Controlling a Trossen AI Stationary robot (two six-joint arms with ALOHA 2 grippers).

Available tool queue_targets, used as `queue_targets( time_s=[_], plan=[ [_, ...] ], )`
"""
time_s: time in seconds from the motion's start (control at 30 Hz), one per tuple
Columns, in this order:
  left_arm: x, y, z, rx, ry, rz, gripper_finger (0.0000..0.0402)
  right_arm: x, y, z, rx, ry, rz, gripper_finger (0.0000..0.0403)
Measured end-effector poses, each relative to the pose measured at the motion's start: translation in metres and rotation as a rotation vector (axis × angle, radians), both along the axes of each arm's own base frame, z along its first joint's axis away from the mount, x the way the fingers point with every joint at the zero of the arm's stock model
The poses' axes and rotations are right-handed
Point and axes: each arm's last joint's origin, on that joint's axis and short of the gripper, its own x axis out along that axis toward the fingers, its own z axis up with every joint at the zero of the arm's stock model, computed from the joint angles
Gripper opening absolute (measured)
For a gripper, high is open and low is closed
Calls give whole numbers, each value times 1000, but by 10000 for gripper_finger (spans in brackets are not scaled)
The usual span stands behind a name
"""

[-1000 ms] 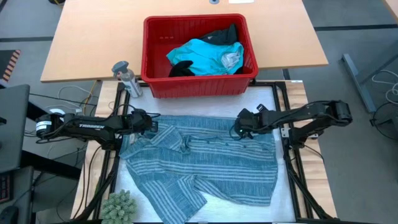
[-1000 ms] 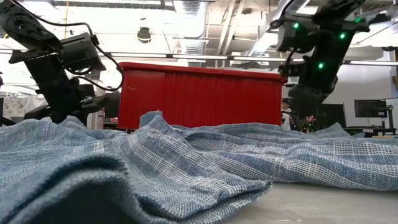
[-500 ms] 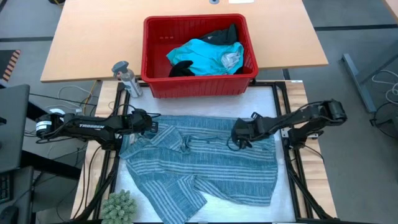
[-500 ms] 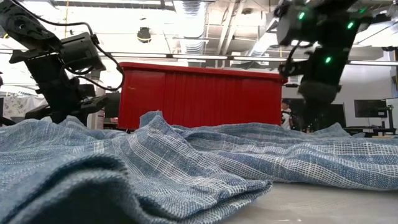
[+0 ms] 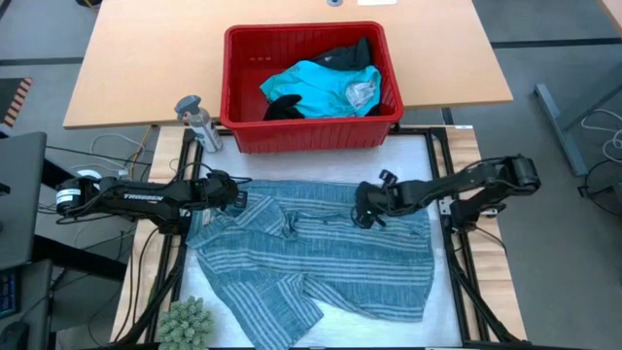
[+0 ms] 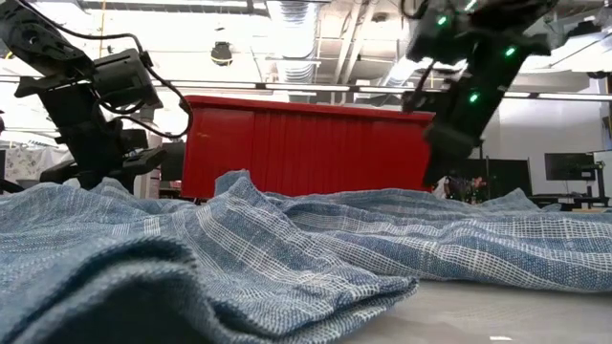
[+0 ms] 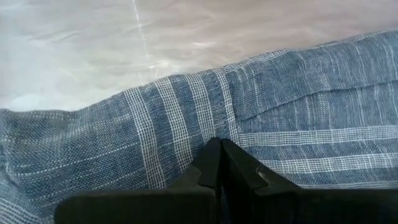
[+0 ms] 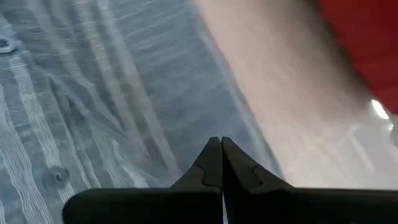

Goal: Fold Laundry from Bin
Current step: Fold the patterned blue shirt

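The work table (image 5: 418,156) carries everything. At its twelve o'clock edge in the high view stands the red bin (image 5: 238,87), set back so the near half stays free as a folding surface. Inside it lie the garments not yet handled: a bright turquoise one (image 5: 316,86) on top, with black ones (image 5: 350,53) tucked at its twelve and eight o'clock sides.

The blue-grey striped shirt (image 5: 321,258) is out of the bin and spread over the white mat, from the centre towards six o'clock. It is rumpled, one part bunched towards seven o'clock, so it probably needs flattening before any fold. Buttons show in the right wrist view, suggesting the front faces up.

The left gripper (image 5: 233,192) sits at the shirt's ten o'clock corner, low on the cloth. Its fingers (image 7: 211,163) are pressed together at a hem of the striped fabric; whether cloth is caught between them cannot be told. Its spot suits anchoring that corner.

The right gripper (image 5: 364,206) hangs over the shirt's upper edge near its one o'clock side, tips also pressed together with nothing seen between them, above the cloth rather than gripping it. It seems placed to take that edge.

A small grey bottle (image 5: 197,122) stands at the bin's eight o'clock corner, and a green plant-like object (image 5: 187,323) at the mat's seven o'clock corner, both clear of the work.
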Motion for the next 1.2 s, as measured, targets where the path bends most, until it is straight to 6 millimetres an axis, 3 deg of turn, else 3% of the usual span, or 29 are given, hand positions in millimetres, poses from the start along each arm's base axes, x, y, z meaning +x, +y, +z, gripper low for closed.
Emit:
queue_targets(
  time_s=[0.17,0.27,0.47,0.83,1.03,1.2],
  plan=[
    [0,0,0,4,7,-11,0,10,-19,-14,18,40,-24,19],
    [0,0,0,4,7,-11,0,11,-20,-21,100,71,20,19],
    [0,0,0,3,6,-10,0,8,-3,-27,242,136,115,19],
    [0,0,0,4,2,-10,0,-27,38,-2,289,204,59,19],
    [0,0,0,5,4,-13,0,-48,43,3,205,278,-95,20],
    [2,0,1,7,4,-43,0,-46,43,3,182,240,-107,24]
  ],
)
